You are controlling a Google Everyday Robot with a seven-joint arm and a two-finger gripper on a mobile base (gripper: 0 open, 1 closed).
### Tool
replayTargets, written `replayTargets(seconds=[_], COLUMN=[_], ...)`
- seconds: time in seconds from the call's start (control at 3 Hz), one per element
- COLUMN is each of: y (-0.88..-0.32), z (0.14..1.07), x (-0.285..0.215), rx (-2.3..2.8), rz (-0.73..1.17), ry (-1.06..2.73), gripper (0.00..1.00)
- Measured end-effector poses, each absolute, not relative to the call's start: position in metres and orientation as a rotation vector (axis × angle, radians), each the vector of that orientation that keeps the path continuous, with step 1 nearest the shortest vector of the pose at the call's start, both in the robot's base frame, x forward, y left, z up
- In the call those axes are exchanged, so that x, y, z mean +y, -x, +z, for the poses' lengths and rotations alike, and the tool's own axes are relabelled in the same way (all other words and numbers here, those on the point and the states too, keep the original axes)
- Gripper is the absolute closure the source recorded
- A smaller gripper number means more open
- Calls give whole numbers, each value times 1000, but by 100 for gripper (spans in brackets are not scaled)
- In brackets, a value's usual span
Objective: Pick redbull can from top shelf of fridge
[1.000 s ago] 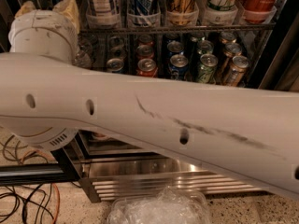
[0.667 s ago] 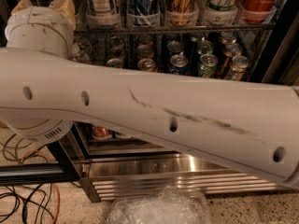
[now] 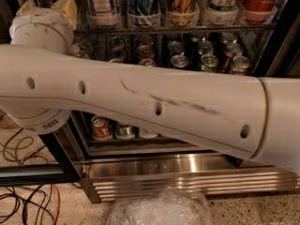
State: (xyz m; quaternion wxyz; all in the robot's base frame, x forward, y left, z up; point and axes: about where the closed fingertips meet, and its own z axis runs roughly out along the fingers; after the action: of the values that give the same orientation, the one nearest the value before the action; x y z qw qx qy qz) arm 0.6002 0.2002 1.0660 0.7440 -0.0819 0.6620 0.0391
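My white arm [image 3: 154,107] crosses the whole view from left to right and blocks the middle of the fridge [image 3: 187,170]. My gripper is at the upper left. The top shelf [image 3: 187,28] runs along the top edge, a wire rack with translucent cups holding tall cans: a white one, a wider blue-and-white can [image 3: 143,1], a gold one, a green-and-white one and a red Coca-Cola can [image 3: 258,1]. I see no redbull can; it is hidden or out of view.
Short soda cans [image 3: 206,60] fill the rack below the top shelf, and more [image 3: 101,128] stand low behind the arm. A black door frame [image 3: 61,153] stands at lower left. Cables [image 3: 28,205] lie on the floor. A clear plastic container [image 3: 159,210] sits at the bottom.
My arm has slid up and to the left across the view, and its joint seam now shows at the right. The shelves and cans have not moved.
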Motion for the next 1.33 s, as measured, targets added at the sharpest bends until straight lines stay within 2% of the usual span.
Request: replayTargets(seconds=[0.67, 1.33], y=[-629, -630], z=[1051, 1053], x=[182, 182], rx=[1436, 1428], rz=[-69, -74], ry=[172, 170], gripper=[40, 40])
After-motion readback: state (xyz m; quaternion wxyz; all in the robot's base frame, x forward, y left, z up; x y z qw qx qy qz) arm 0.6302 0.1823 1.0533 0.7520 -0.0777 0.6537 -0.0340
